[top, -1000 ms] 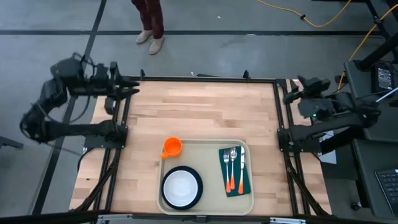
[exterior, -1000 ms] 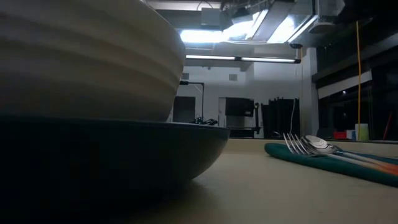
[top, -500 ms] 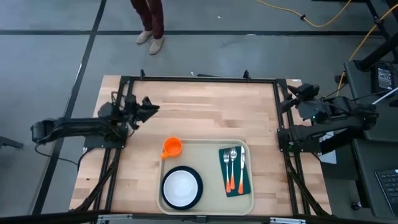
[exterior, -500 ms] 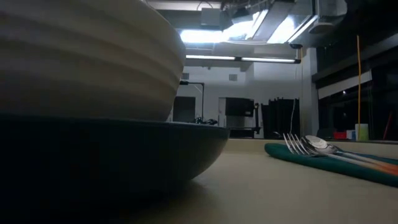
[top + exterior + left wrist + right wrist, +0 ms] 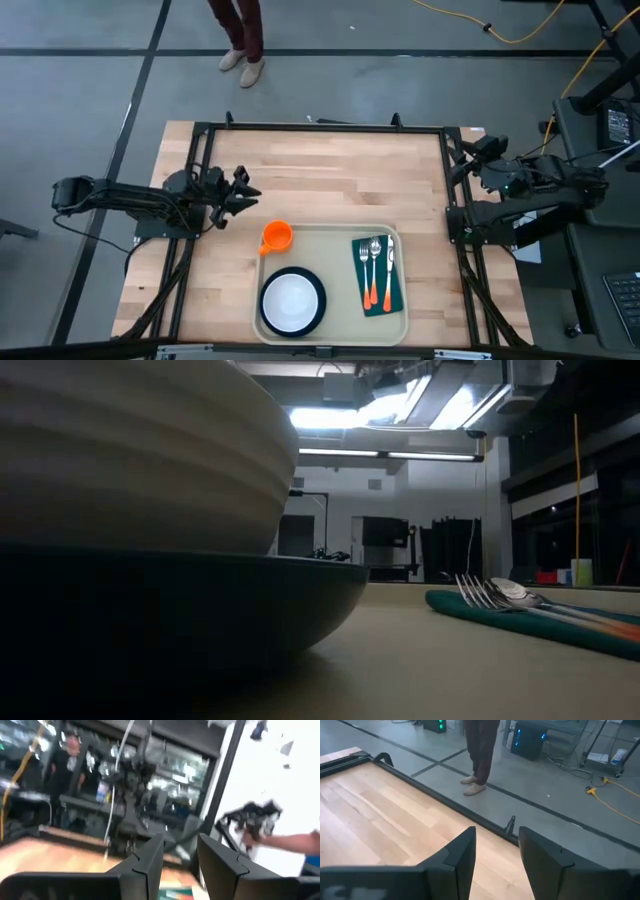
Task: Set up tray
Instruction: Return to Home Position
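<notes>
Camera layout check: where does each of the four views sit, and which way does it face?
High: overhead, straight down on the table and tray; both arms, left gripper and right gripper, at its sides.
Low: table-top height, level past plate and bowl to the napkin; no arm.
Left wrist: on left arm, facing across the table into the room; own fingers apart.
Right wrist: on right arm, facing past the table to floor; own fingers apart.
Shared: high and right wrist both show a person's legs.

Our left arm (image 5: 130, 197) stretches out flat and low, left gripper (image 5: 246, 188) fingers parted; our right arm (image 5: 540, 185) sits folded, right gripper (image 5: 468, 152) fingers likewise parted.
</notes>
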